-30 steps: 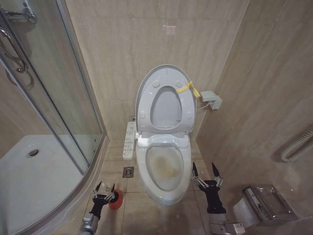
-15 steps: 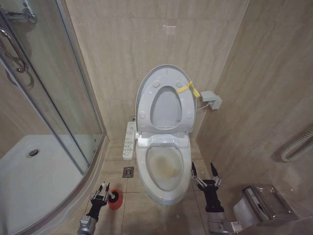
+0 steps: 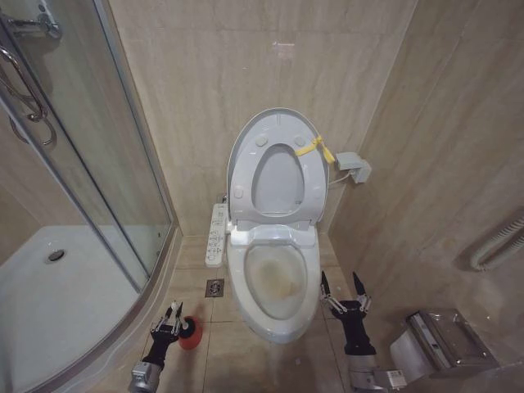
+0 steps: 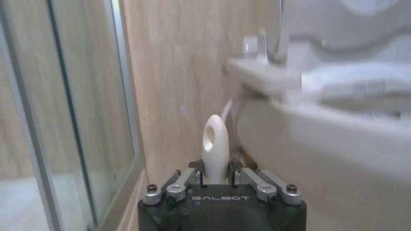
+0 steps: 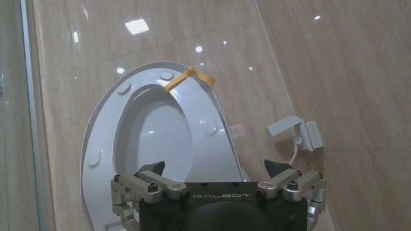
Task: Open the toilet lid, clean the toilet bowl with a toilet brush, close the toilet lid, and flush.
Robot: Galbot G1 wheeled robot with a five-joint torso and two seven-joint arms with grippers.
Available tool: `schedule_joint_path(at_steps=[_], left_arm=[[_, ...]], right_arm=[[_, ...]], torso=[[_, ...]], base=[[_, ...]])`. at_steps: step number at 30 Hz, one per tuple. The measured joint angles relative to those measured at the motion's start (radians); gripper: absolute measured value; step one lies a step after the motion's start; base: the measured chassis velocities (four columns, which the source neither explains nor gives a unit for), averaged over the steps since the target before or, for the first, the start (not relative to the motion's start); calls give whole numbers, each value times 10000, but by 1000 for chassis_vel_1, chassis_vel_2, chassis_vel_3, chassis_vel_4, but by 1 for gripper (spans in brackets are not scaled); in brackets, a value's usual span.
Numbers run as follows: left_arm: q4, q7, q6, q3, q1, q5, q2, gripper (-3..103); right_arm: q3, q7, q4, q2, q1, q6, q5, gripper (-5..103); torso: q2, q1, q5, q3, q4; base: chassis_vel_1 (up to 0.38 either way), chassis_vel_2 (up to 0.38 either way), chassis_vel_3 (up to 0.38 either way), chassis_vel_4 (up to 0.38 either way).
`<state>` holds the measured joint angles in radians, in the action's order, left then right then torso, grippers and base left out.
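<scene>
Left wrist view: left claw pinches toilet brush handle.
Right claw: spread, beside toilet bowl.
Risk: thin handle may slip.

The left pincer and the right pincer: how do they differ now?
The left pincer is shut on the thin white toilet brush handle, over the small round red holder; the right pincer is open and empty, beside the white ceramic toilet bowl. Only the left is low, near the floor.

Two black tools, left tool and right tool, white GALBOT lettering, silver knuckle links with dark screws, dark pointed fingertips.
</scene>
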<state>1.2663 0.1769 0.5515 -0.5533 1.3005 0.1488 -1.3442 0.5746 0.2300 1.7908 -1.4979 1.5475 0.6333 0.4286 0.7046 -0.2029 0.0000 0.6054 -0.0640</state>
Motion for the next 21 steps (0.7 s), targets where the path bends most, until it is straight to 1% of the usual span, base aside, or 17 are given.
schedule_joint_path(at_steps=[3, 4, 5, 8, 9, 11, 13, 14, 16, 17, 18, 21], left_arm=[[1192, -290, -151, -123, 525, 236, -9, 24], [1657, -434, -248, -179, 719, 371, -39, 21], [1657, -434, -248, -179, 719, 371, -39, 21], [2989, -930, -604, -266, 1315, 611, -125, 21], [2989, -930, -604, -266, 1315, 611, -125, 21], [3944, -1358, -886, -252, 1778, 623, -152, 21], [4996, -1785, -1175, -197, 2236, 596, -184, 21], [4996, -1785, -1175, -197, 2236, 596, -184, 21], [6030, -2154, -1415, -139, 2664, 529, -220, 21], [6384, -2252, -1501, -123, 2783, 511, -228, 21], [6384, -2252, -1501, -123, 2783, 511, -228, 21], [7740, -2521, -1938, -27, 3139, 485, -232, 21]], right_arm=[[1, 23, 4, 23, 4, 0, 0, 100], [2, 32, 4, 28, 4, 0, 0, 100], [2, 32, 4, 28, 4, 0, 0, 100], [4, 44, 15, 36, 13, 0, 1, 100], [4, 44, 15, 36, 13, 0, 1, 100], [3, 68, 37, 58, 20, 0, 1, 100], [4, 72, 46, 83, 17, 0, 4, 100], [4, 72, 46, 83, 17, 0, 4, 100], [5, 72, 47, 113, 13, -2, 12, 100], [8, 72, 44, 131, 11, -3, 19, 100], [8, 72, 44, 131, 11, -3, 19, 100], [62, 72, -3, 200, 4, -5, 80, 100]], torso=[[0, 0, 0, 0, -1], [0, 0, 0, 0, 0], [0, 0, 0, 0, 0], [0, 0, 2, 0, -2], [0, 0, 2, 0, -2], [-1, 0, 0, 0, 2], [-1, 0, 1, 0, 0], [-1, 0, 1, 0, 0], [-1, 0, 1, 0, 1], [-2, 0, 0, 0, 0], [-2, 0, 0, 0, 0], [-1, 0, 2, 0, -1]], base=[[0, 0, 0, 0], [0, 0, 0, 0], [0, 0, 0, 0], [0, 0, 0, 0], [0, 0, 0, 0], [0, 0, 0, 0], [0, 0, 0, 0], [0, 0, 0, 0], [0, 0, 0, 0], [0, 0, 0, 0], [0, 0, 0, 0], [0, 0, 0, 0]])
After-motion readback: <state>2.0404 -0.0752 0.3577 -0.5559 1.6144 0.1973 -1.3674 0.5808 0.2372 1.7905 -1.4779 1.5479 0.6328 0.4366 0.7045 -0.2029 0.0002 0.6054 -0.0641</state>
